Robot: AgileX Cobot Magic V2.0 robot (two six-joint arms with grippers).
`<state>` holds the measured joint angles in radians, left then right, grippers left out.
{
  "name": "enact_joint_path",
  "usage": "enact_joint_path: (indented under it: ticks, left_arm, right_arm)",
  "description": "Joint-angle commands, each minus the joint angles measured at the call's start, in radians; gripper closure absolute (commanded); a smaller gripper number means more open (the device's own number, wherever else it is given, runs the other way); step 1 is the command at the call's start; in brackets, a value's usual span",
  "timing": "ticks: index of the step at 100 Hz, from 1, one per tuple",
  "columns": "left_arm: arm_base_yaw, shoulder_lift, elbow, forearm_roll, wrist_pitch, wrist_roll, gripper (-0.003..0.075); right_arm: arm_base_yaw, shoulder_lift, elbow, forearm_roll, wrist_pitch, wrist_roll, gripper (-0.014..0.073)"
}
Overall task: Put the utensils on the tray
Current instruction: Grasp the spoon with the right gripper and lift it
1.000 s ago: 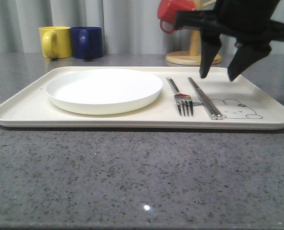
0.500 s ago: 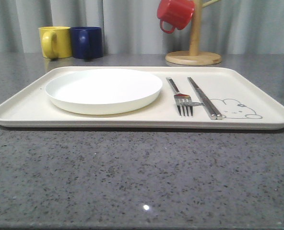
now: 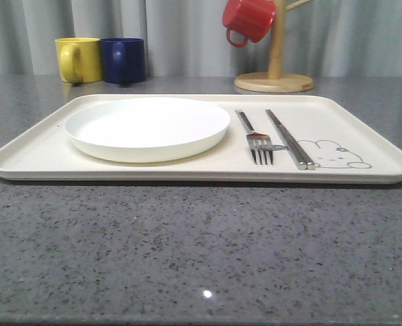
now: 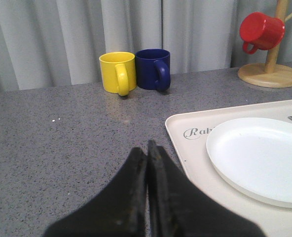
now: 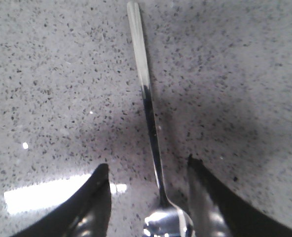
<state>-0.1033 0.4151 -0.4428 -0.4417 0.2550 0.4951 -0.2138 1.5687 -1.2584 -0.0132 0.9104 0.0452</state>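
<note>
A grey speckled counter (image 3: 201,251) carries the cream tray (image 3: 45,153) mid-frame in the front view, holding plate (image 3: 147,127), fork (image 3: 255,138) and chopsticks (image 3: 290,139). The left gripper (image 4: 147,153) is pressed together. The right gripper (image 5: 146,180) is spread astride the spoon (image 5: 145,98) on the counter.

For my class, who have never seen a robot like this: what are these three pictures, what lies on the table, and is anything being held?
A two-armed robot is setting a tray. The front picture looks forward over the table: a cream tray carries a white plate, a fork and chopsticks; mugs stand behind. The other two pictures come from cameras on the wrists. The left gripper is shut and empty, beside the tray. The right gripper is open, its fingers either side of a spoon lying on the grey table. Nothing is held.
</note>
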Motion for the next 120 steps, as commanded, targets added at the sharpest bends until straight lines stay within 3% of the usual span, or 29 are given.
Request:
enact_joint_path:
  ticks: [1,67,74,91,98,120]
  left_arm:
    - [0.000,0.006,-0.028,-0.014,-0.078,-0.004,0.0738]
    - [0.000,0.006,-0.028,-0.014,-0.078,-0.004,0.0738]
    - [0.000,0.006,-0.028,-0.014,-0.078,-0.004,0.0738]
    - [0.000,0.006,-0.028,-0.014,-0.078,-0.004,0.0738]
    - [0.000,0.006,-0.028,-0.014,-0.078,-0.004,0.0738]
    - [0.000,0.006,-0.028,-0.014,-0.078,-0.004,0.0738]
  right_arm:
    - [-0.007,-0.015,-0.030,0.001,-0.053,-0.014,0.0230]
    - [-0.014,0.085,-0.030,-0.011,-0.082,-0.014,0.0239]
    - [-0.014,0.085,-0.030,-0.008,-0.078,-0.014,0.0289]
    - [-0.014,0.084,-0.030,0.008,-0.065,-0.014,0.0547]
    - [-0.014,0.076,-0.030,0.026,-0.065,-0.014,0.0614]
    - [-0.011,-0.006,-0.030,0.089,-0.054,-0.014,0.0620]
